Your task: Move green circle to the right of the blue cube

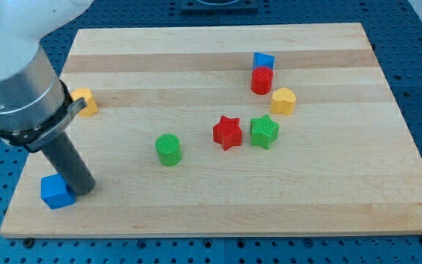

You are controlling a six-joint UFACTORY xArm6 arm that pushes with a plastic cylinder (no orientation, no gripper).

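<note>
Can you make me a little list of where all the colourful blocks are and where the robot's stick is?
blue cube: near the board's bottom-left corner
my tip: touching the blue cube's right side
green circle: middle of the board, well right of the blue cube, apart from it
red star: just left of the green star
red cylinder: upper right, below a small blue block
yellow heart: right of the red cylinder
yellow block: left edge, partly hidden by the arm
board: wooden

green circle [168, 149] upright mid-board, blue cube [56, 192] bottom-left
</note>
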